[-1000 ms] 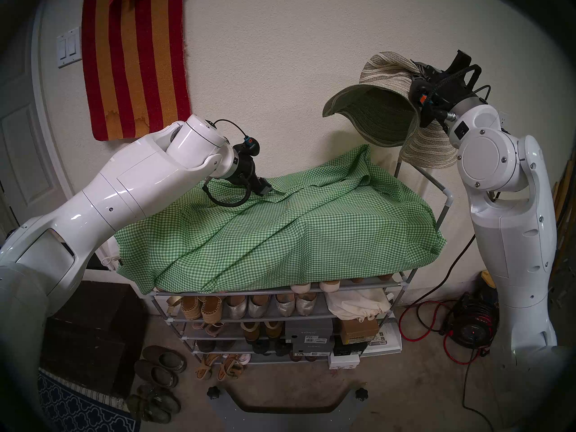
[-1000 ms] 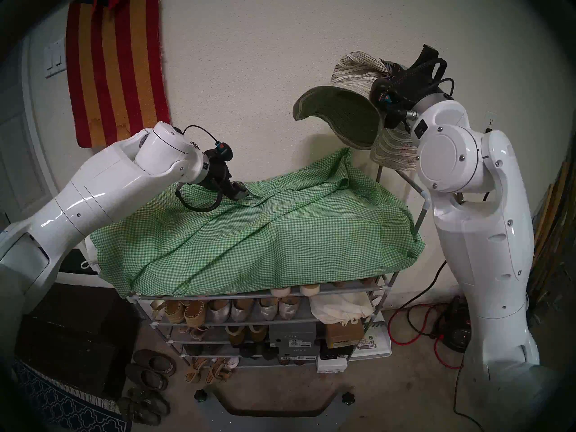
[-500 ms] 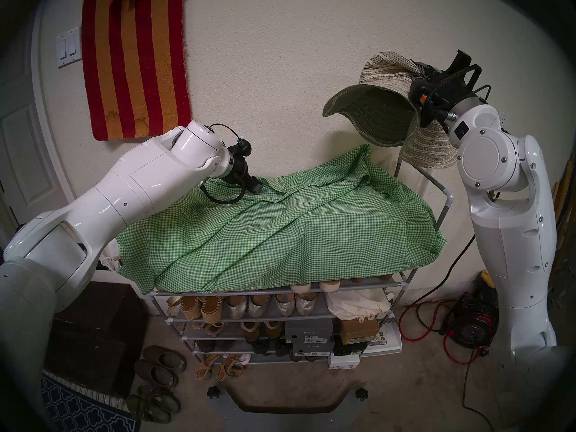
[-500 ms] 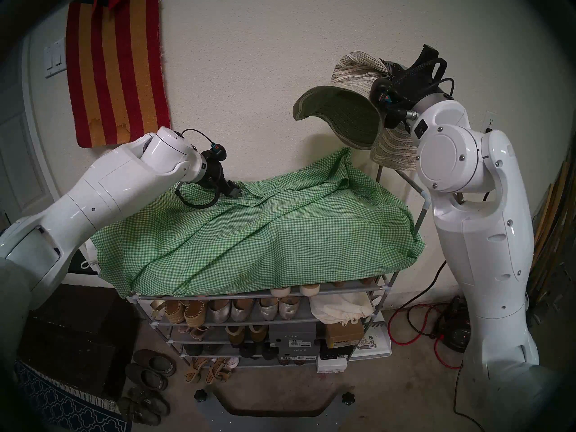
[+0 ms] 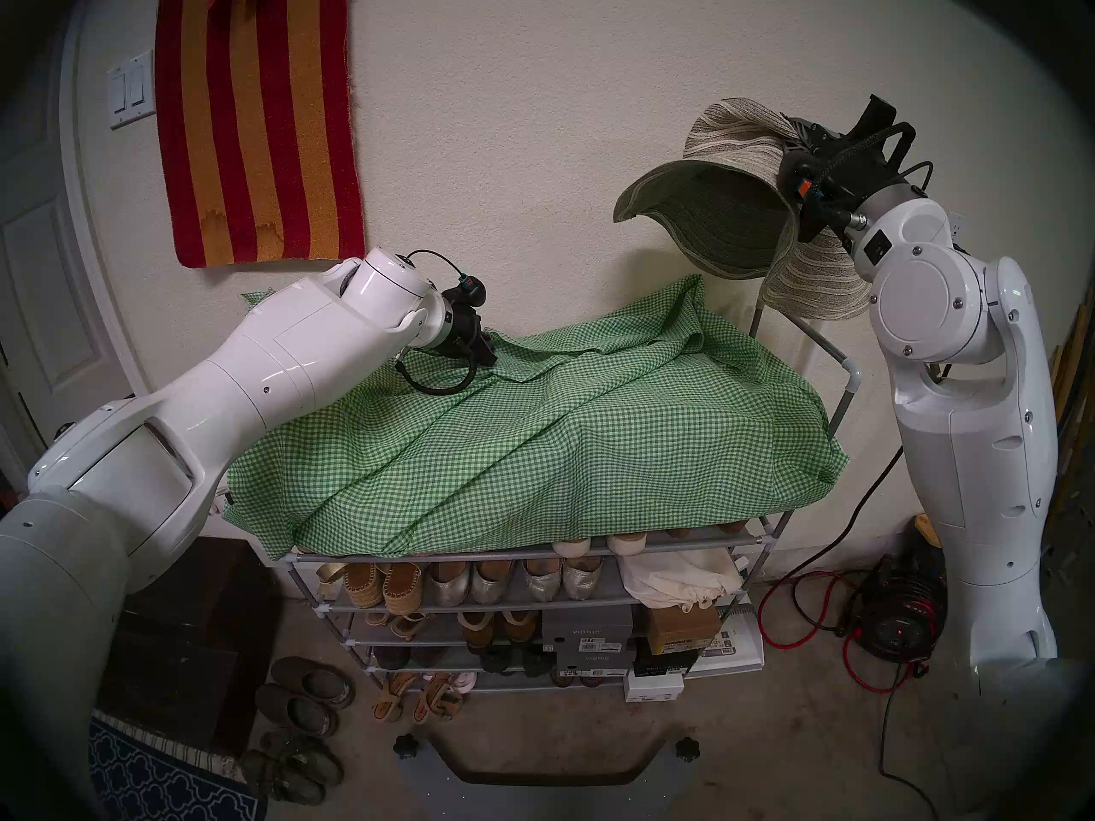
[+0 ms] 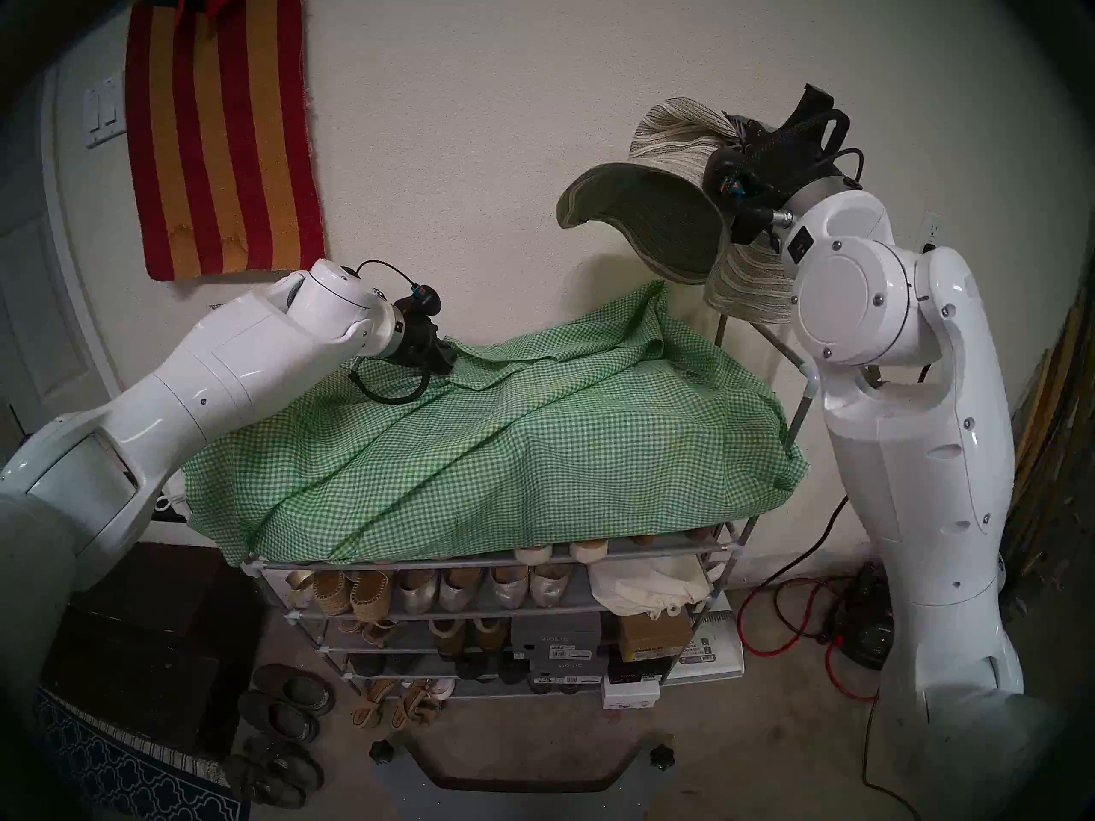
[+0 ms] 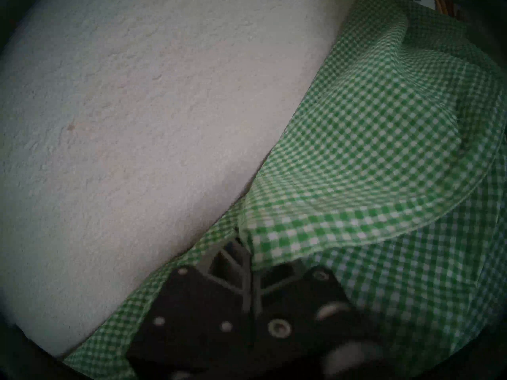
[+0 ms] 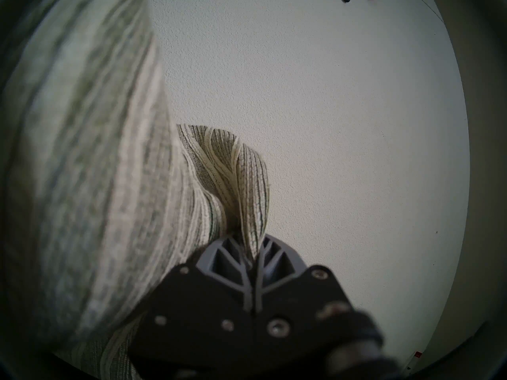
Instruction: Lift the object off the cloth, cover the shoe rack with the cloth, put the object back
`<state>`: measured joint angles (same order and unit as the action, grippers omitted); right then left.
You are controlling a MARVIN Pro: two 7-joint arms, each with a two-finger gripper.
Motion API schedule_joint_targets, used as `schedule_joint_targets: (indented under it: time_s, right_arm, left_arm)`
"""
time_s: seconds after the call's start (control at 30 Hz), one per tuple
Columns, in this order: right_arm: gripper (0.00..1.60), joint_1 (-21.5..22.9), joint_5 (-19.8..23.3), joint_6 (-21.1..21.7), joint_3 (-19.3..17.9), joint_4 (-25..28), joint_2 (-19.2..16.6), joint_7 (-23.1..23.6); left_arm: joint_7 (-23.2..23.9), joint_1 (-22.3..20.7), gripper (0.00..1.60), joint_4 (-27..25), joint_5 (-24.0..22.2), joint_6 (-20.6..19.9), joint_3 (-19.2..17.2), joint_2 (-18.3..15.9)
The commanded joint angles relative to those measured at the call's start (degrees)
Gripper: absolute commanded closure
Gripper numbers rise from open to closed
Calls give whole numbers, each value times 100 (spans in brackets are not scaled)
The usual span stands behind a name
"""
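The green-and-white checked cloth (image 5: 563, 435) (image 6: 503, 446) lies bunched over the top of the grey shoe rack (image 5: 533, 556) (image 6: 492, 562). My left gripper (image 5: 490, 355) (image 6: 447, 360) sits at the cloth's back left edge by the wall. In the left wrist view its fingers (image 7: 233, 267) are together, and my left gripper (image 7: 248, 247) pinches a fold of cloth (image 7: 370, 138). The floppy woven hat (image 5: 717, 221) (image 6: 652, 221) hangs in the air above the rack's right end. My right gripper (image 5: 791, 141) (image 8: 251, 247) is shut on the hat's (image 8: 82, 179) beige striped fabric.
A red-and-orange striped rug (image 5: 255, 121) hangs on the wall at the left. A dark wooden chest (image 5: 178, 654) stands left of the rack, with loose shoes (image 5: 302, 707) on the floor. A cable reel with red cord (image 5: 895, 624) lies at the right. Shoes and boxes fill the lower shelves.
My left arm drew back left and sank lower, and its fingers closed on the cloth's back edge, which now rises at the gripper. The right arm and hat stayed still.
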<state>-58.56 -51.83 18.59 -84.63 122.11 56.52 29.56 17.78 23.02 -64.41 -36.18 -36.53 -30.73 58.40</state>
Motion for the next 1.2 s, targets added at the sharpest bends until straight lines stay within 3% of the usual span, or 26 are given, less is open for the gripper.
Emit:
schedule_joint_targets:
  time_s: [0.0,0.27,0.3,0.47,0.97,1.17]
  right_arm:
    - [160,2,-3,0,-3,12,-3,7]
    - [160,2,-9,-13,-8,5,11,4]
    - [160,1,-11,-16,-10,4,15,4]
    - [160,1,-16,-25,-14,2,24,4]
    - [160,-2,-32,-49,-26,-2,52,7]
    - [160,-3,-37,-56,-30,-2,60,8]
  left_arm:
    - [-6,1,160,-805,117,140,10,-296]
    - [173,-154,160,-1274,97,297,-95,-387]
    - [214,-167,160,-1582,113,298,-128,-515]
    - [371,-55,160,-1967,129,278,-90,-694]
    - [566,-99,160,-3563,168,303,-474,-1726]
    - [850,196,160,-3923,83,209,-235,-1850]
